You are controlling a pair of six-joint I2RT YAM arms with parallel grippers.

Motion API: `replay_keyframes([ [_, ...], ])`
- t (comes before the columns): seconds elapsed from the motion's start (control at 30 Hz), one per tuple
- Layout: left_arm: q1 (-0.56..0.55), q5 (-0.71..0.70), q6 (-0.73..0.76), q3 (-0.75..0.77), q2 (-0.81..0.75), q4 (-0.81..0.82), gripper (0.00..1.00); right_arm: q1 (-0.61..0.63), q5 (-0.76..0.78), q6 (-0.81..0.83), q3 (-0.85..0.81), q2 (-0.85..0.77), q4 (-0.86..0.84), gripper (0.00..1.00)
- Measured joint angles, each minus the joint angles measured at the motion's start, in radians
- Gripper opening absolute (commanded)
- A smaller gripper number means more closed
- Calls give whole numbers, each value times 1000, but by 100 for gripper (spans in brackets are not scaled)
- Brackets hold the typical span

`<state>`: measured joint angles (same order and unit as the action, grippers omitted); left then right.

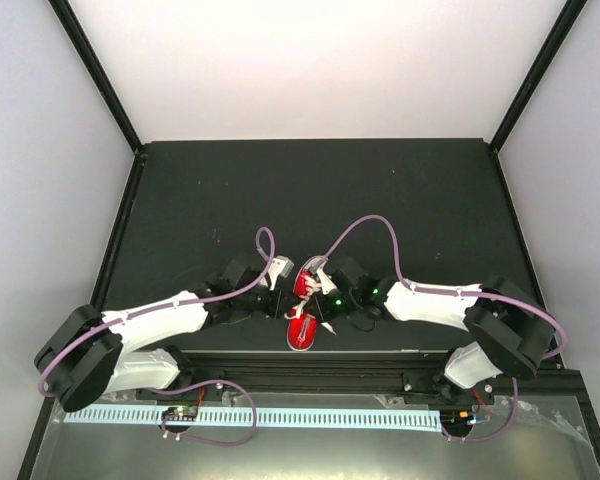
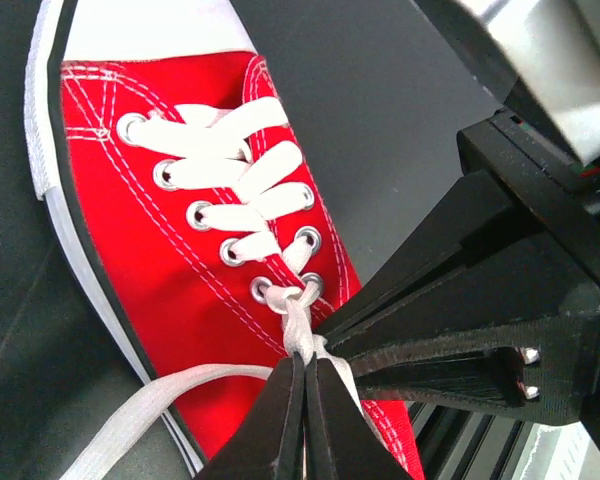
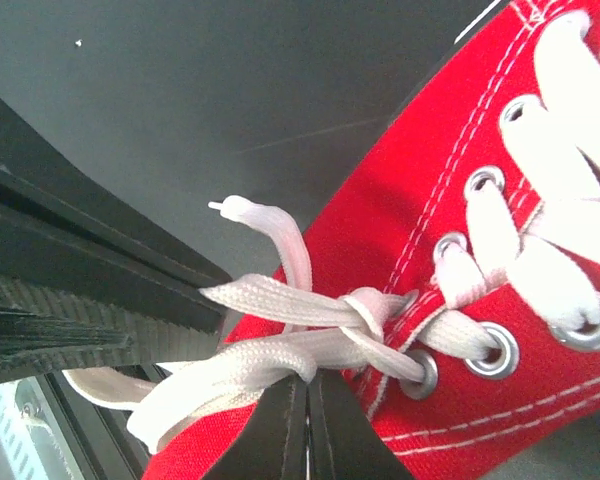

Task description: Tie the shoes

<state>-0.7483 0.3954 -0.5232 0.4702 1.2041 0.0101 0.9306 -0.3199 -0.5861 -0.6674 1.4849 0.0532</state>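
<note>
The dark table point(image 1: 180, 200) carries 2 arms, the left arm point(image 1: 160, 320) and the right arm point(image 1: 435, 300), which meet near the middle of its near edge. The red shoe point(image 1: 301, 330) lies there between them. Its long axis runs front to back, with the white toe cap point(image 2: 150, 25) toward the far side and the heel toward the arm bases. The left hand point(image 2: 306, 362) is closed, pinching the laces point(image 2: 250, 170) just past the top eyelets. The right hand point(image 3: 306, 385) is closed on the laces too, beside a simple twist where the 2 strands cross.
</note>
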Motion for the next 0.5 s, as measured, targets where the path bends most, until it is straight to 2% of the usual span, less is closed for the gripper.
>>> replay_keyframes([
  [0.5, -11, 26, 15, -40, -4, 61, 2, 5, -3, -16, -1, 25, -30, 2],
])
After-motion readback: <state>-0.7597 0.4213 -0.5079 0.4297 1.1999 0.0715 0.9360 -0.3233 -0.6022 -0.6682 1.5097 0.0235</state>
